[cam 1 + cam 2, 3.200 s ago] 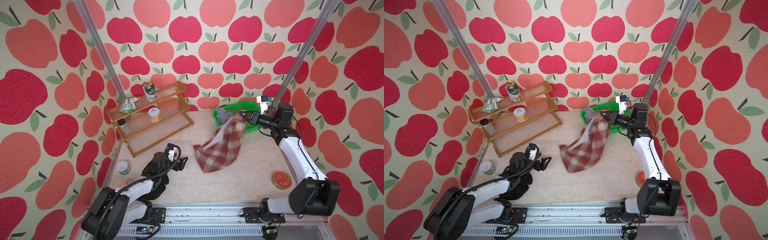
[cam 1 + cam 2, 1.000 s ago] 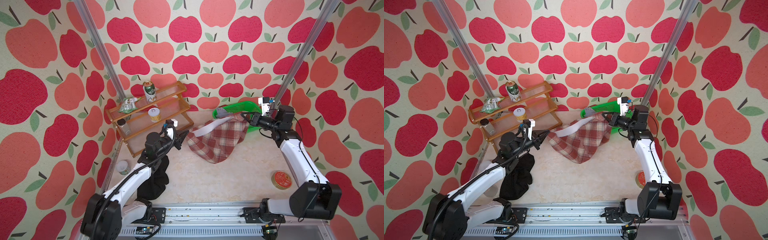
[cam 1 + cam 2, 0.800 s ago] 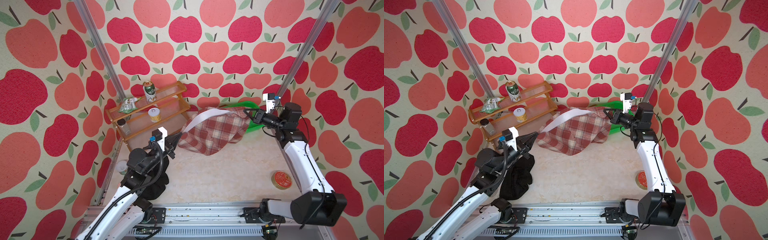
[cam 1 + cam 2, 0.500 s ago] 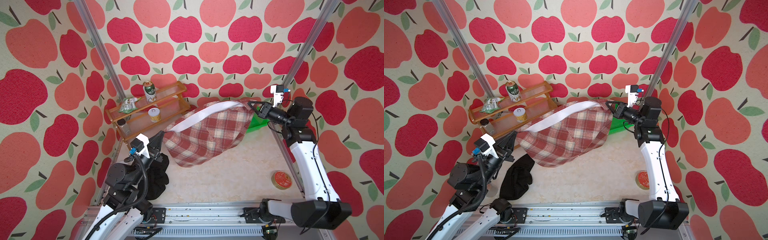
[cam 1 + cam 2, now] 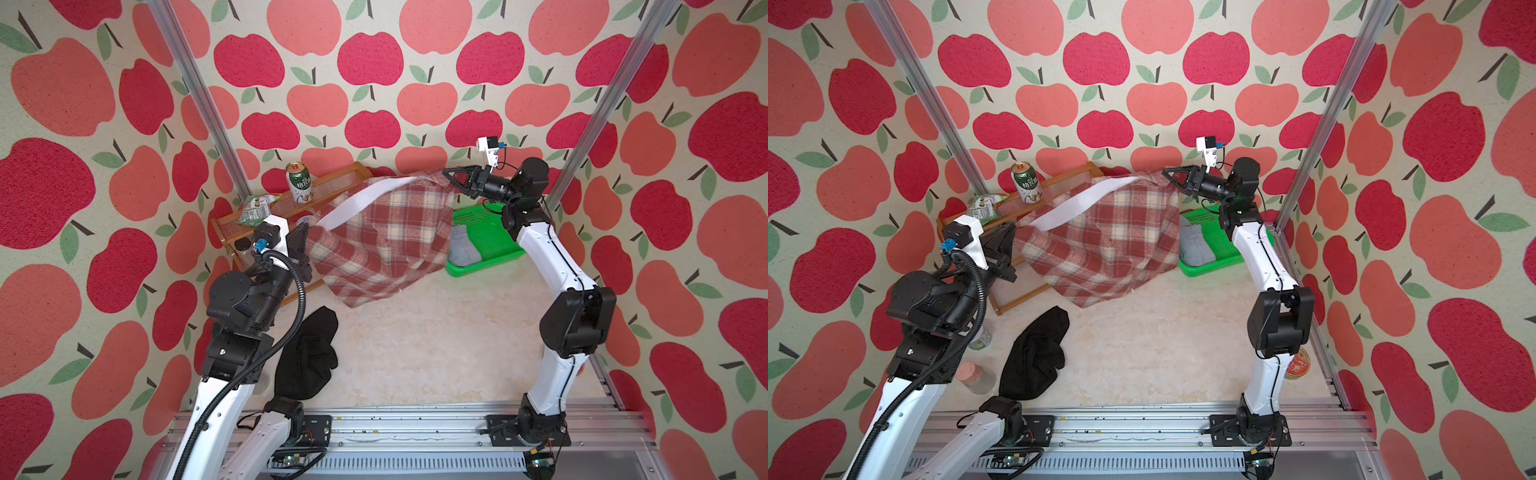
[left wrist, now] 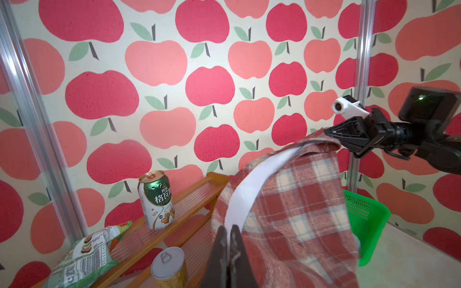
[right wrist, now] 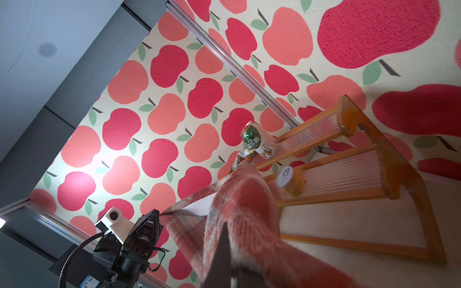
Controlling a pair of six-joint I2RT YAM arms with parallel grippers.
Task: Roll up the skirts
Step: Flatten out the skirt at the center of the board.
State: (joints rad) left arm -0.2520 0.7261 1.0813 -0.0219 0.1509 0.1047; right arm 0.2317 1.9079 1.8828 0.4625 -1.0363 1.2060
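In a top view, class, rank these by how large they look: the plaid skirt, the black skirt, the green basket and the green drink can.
1. plaid skirt, though held up nearer the camera
2. black skirt
3. green basket, partly hidden by the plaid skirt, so unsure against the black skirt
4. green drink can

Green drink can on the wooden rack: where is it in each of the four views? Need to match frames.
Top views: green drink can upright on the top shelf of the wooden rack, left of the held-up plaid skirt.
Left wrist: can lower centre-left, on the same shelf.
Right wrist: can right of centre, shown tilted.
Shared landmark: the plaid skirt's white waistband, beside the can in every view.
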